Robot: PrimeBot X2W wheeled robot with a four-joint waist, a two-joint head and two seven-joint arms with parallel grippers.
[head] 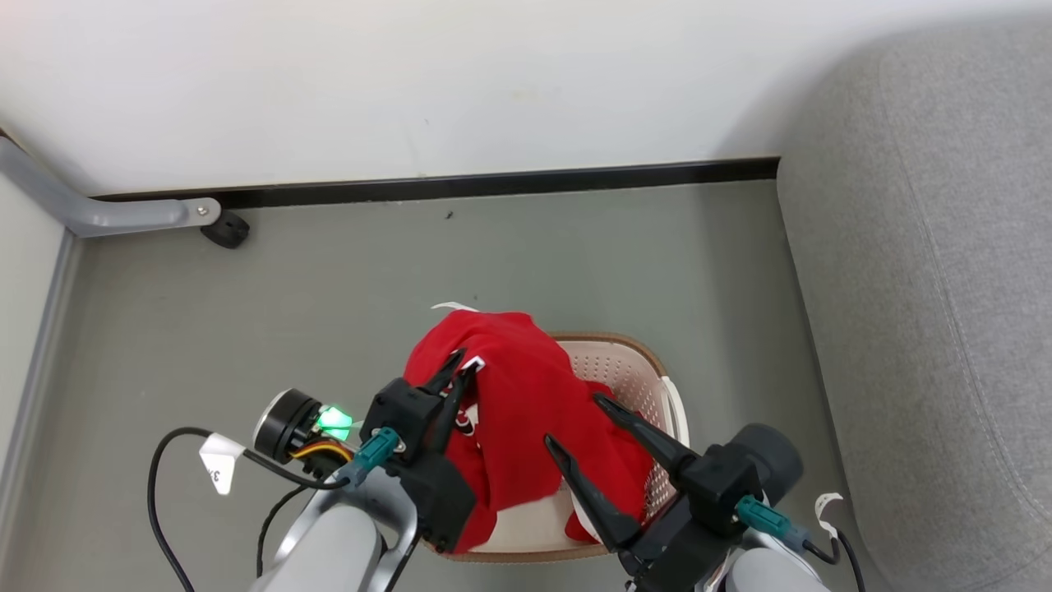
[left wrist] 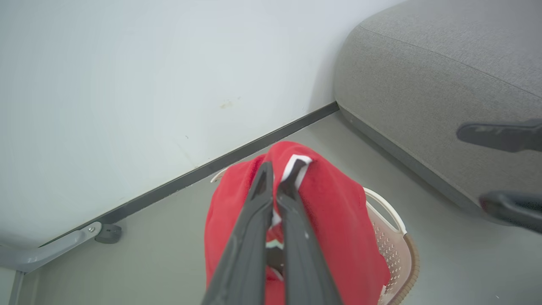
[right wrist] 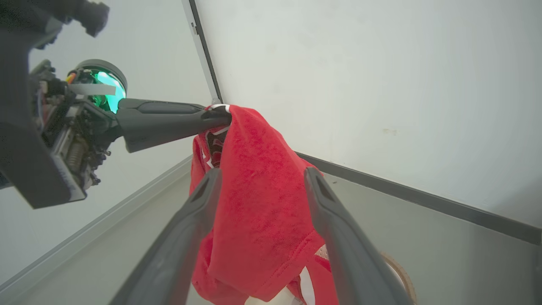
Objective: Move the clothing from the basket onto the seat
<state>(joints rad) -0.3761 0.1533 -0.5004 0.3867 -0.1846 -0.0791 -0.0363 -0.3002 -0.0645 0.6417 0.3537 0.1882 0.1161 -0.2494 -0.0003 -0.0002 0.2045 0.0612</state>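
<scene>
**Grey floor (head: 411, 263), clothing (head: 526, 386) held over the basket (head: 637, 374)**

Beside a white wall (head: 493, 82), the left gripper (head: 460, 367) has its fingers pinched tight on a white-trimmed edge of the clothing. The red fabric hangs from their tips down into the basket below. The right gripper (head: 573, 421) has its fingers spread apart and holds nothing, with the draped cloth just ahead of them. More red fabric lies in the basket under these fingers. The seat (head: 929, 288) is well off to their right.
</scene>
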